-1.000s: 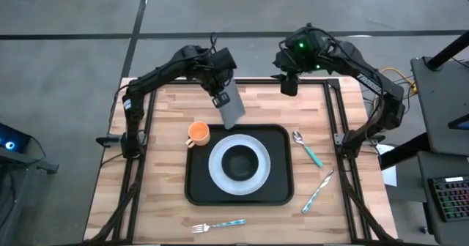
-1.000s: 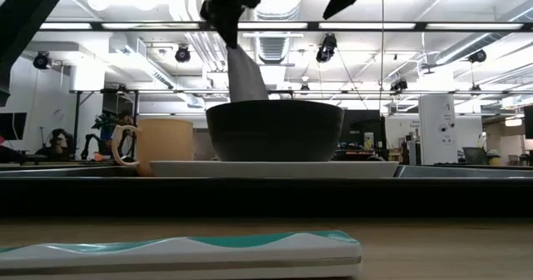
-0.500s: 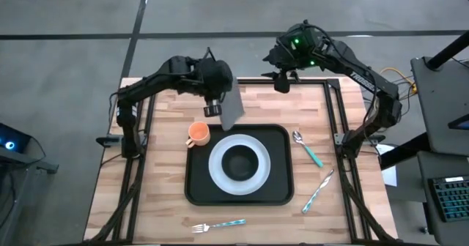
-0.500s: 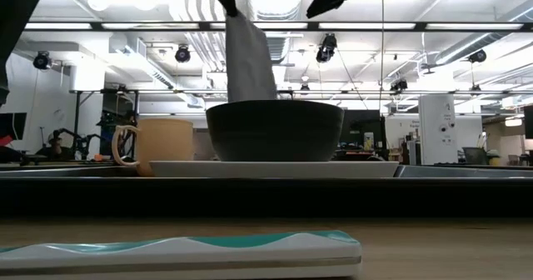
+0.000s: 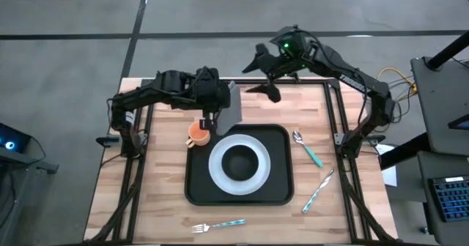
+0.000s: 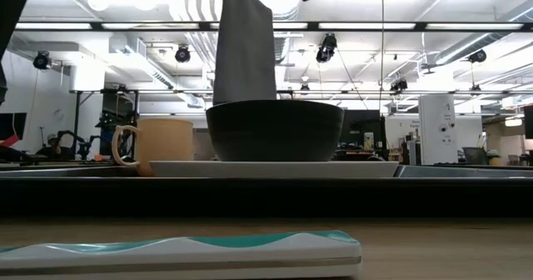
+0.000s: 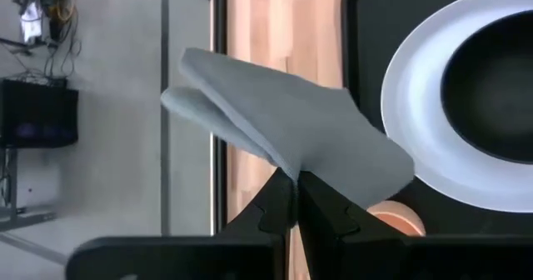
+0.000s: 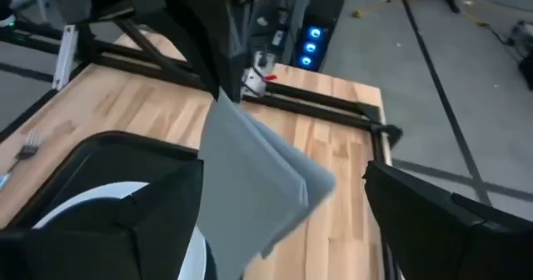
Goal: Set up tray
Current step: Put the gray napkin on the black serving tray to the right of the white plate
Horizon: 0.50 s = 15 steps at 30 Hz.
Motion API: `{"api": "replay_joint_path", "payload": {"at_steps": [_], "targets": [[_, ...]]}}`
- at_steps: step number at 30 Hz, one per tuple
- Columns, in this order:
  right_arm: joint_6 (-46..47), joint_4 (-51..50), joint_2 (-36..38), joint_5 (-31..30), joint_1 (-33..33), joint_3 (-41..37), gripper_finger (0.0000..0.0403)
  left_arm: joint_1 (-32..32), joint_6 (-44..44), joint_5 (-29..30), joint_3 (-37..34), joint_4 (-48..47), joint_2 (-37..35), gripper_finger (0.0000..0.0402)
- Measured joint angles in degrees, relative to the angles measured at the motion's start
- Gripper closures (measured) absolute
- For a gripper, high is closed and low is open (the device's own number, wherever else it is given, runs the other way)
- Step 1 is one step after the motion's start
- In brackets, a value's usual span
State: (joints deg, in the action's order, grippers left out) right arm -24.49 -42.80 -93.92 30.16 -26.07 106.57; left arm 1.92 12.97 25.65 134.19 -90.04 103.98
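My left gripper [image 5: 211, 108] [image 7: 291, 178] is shut on a grey folded napkin [image 5: 231, 107] [image 7: 283, 134] [image 6: 244, 51], over the far left corner of the black tray [image 5: 196, 191]. My right gripper [image 5: 262, 74] [image 8: 285, 170] is wide open, just right of the napkin [image 8: 258, 180] and apart from it. On the tray sits a white plate [image 5: 218, 180] with a dark bowl [image 5: 240, 164] [image 6: 275, 130] on it. An orange mug [image 5: 198, 134] [image 6: 162, 145] stands at the tray's far left corner. My left gripper pinches the napkin's upper edge [image 7: 287, 165] between its two fingers, coming from above and pointing down. The napkin is folded in several layers. It hangs below the fingers; its lower end is behind the bowl in the low view.
A spoon [image 5: 308, 147] and a knife [image 5: 317, 191] with teal handles lie on the wood right of the tray. A fork [image 5: 218, 225] [image 6: 183, 253] lies near the table's near edge. Black frame rails run along the table's left, right and far sides.
My left gripper has risen, carrying the napkin, which now hangs higher and straighter above the bowl. My right gripper has moved left toward the napkin and opened wide.
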Motion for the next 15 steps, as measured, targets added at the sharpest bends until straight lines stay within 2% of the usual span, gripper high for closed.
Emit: {"api": "replay_joint_path", "payload": {"at_steps": [10, 12, 15], "targets": [[-2.46, -1.58, -5.64, 0.17, 3.61, 5.61, 0.0087, -3.22, 0.25, 0.12, 0.0, 0.01, -0.15, 0.0401], [-1.73, -2.03, -5.57, 2.09, 3.49, 5.61, 0.0087, -4.59, 1.25, 0.15, 0.0, 0.0, -0.15, 0.0401], [-1.22, -3.14, -5.56, 8.07, 4.19, 5.51, 0.0087, -6.79, 1.96, 0.29, 0.0, 0.02, -0.15, 0.0401]]}}
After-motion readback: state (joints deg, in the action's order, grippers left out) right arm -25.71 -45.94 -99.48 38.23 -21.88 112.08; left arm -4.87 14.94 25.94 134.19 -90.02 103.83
